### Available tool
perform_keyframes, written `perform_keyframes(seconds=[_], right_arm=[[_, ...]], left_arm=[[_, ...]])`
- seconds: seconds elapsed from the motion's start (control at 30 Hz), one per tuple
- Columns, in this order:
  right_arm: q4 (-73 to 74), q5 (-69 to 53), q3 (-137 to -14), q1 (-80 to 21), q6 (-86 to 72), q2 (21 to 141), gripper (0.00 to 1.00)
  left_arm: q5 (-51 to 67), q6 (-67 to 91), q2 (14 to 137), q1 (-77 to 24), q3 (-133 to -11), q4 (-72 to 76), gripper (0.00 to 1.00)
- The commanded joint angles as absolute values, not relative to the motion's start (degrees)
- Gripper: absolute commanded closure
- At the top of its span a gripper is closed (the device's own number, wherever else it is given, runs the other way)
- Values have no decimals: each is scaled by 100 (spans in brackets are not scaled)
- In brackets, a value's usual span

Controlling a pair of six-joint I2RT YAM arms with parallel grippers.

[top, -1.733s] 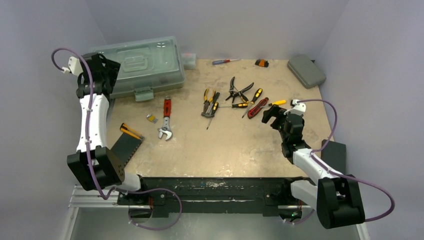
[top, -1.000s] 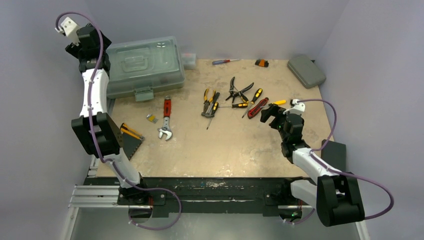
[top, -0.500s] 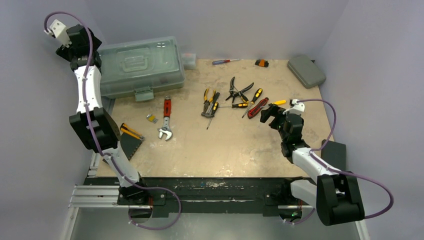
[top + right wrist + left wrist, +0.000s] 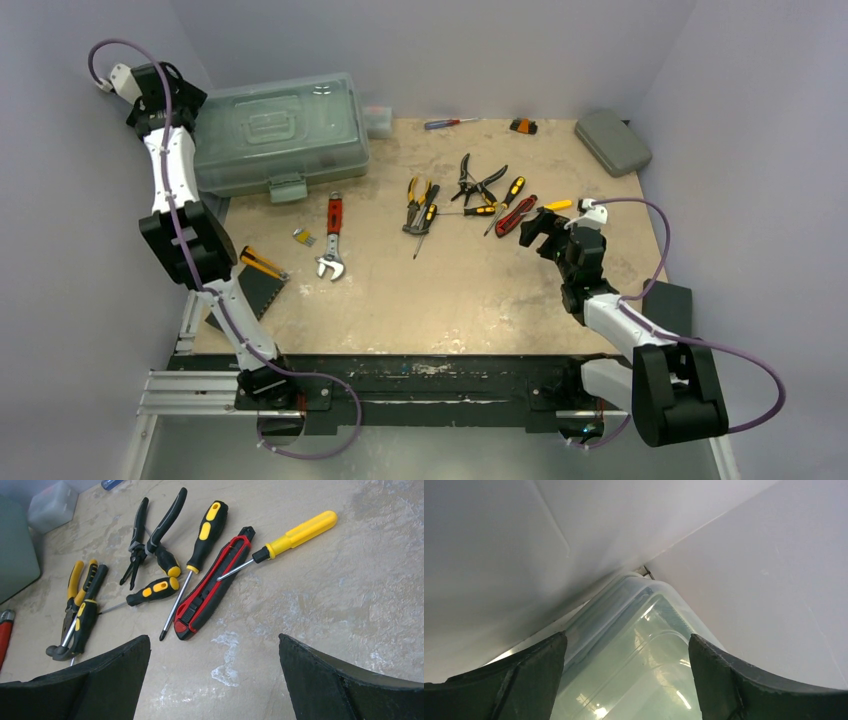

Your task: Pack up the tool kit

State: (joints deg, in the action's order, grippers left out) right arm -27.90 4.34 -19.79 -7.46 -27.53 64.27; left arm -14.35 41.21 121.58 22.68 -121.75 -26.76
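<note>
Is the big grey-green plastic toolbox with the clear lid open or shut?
Shut. The toolbox has its translucent lid lying flat over the body, no gap showing.

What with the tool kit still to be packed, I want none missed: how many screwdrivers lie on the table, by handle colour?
Black-and-yellow screwdrivers: 4
Yellow screwdriver: 1
Blue-and-red screwdriver: 1
Total: 6
</note>
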Motion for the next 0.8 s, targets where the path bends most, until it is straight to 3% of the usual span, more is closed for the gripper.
perform_keyframes(seconds=[0.0, 0.3, 0.77], right_arm=[[-2927, 352, -2064, -751, -2818, 6344, 1], [-2877, 361, -2089, -753, -2838, 6421, 1], [-2868, 331, -2134, -753, -2830, 6520, 1]], left_arm=[[-617, 4271, 12202, 2320, -12356, -3568, 14], [736, 5075, 12058, 2292, -11775, -4041, 19], [1780, 5733, 10619, 1964, -9973, -4006, 20]])
